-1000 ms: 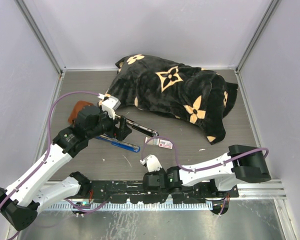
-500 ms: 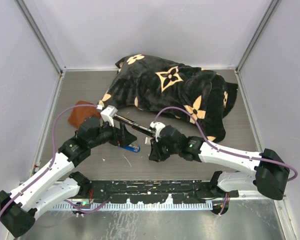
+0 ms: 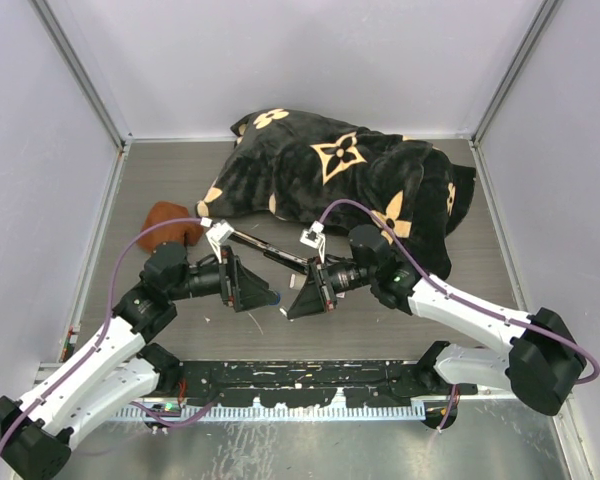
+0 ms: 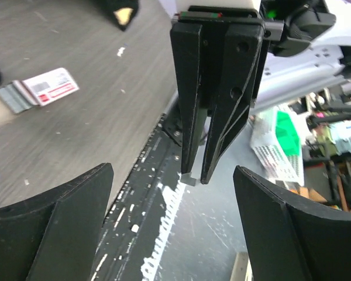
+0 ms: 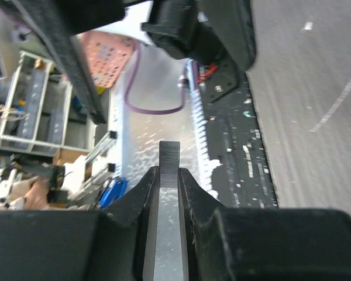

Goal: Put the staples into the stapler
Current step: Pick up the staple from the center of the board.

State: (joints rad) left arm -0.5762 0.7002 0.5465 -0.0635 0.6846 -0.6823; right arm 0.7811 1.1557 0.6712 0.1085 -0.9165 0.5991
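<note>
My right gripper [image 5: 169, 175] is shut on a thin grey strip of staples [image 5: 169, 157] whose end sticks out past the fingertips. In the top view the right gripper [image 3: 298, 303] is held above the table, pointing left at my left gripper [image 3: 248, 288]. The left gripper [image 4: 172, 234] is open and empty, and faces the right gripper [image 4: 194, 172] head-on with a gap between them. The white staples box with a red label [image 4: 50, 86] lies on the table with its grey inner piece [image 4: 10, 97] slid out. A long black stapler [image 3: 272, 252] lies behind the grippers. A blue stapler [image 3: 264, 297] lies below the left gripper.
A black blanket with tan flower prints [image 3: 350, 185] is bunched at the back of the table. A brown object [image 3: 165, 222] lies at the left. The black rail [image 3: 310, 380] runs along the near edge. Grey walls close in the sides.
My right arm swung from the near edge to the table's middle, lifting the strip. My left gripper turned to face it.
</note>
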